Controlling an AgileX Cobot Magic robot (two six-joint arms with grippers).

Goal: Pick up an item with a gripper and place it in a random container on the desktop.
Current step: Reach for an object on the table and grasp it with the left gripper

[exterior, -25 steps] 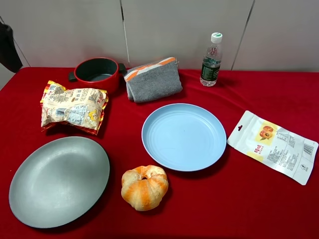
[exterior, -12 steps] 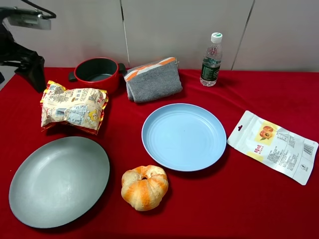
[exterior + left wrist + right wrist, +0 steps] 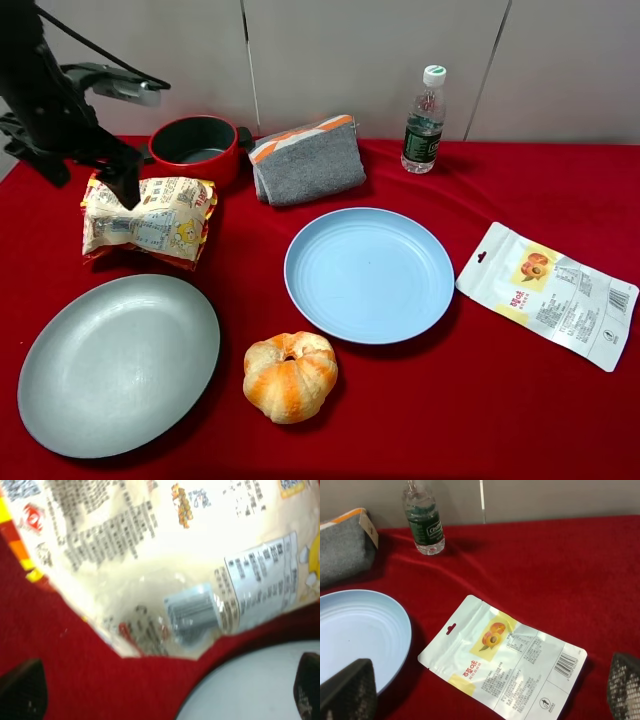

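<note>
The crinkled cream-white snack bag [image 3: 150, 220] with red-and-yellow edges lies on the red cloth [image 3: 500, 400] at the left, behind the large grey-green plate [image 3: 120, 360]. My left gripper [image 3: 125, 188] hangs over the bag's back-left part. In the left wrist view it [image 3: 165, 695] is open and empty, with the bag [image 3: 165, 555] filling the picture close below and the plate's rim [image 3: 260, 680] at one corner. My right gripper [image 3: 485, 690] is open and empty above the right side of the table. It is out of the exterior view.
A light blue plate [image 3: 368, 275] sits mid-table with a round bread roll [image 3: 290, 375] in front of it. A red pot [image 3: 195, 145], a folded grey cloth [image 3: 305, 160] and a water bottle [image 3: 424, 120] stand along the back. A flat white fruit pouch [image 3: 548, 293] lies at the right.
My left arm has come in from the far left and moved right and down, from beside the table's back-left corner to over the snack bag. Nothing on the table has moved.
</note>
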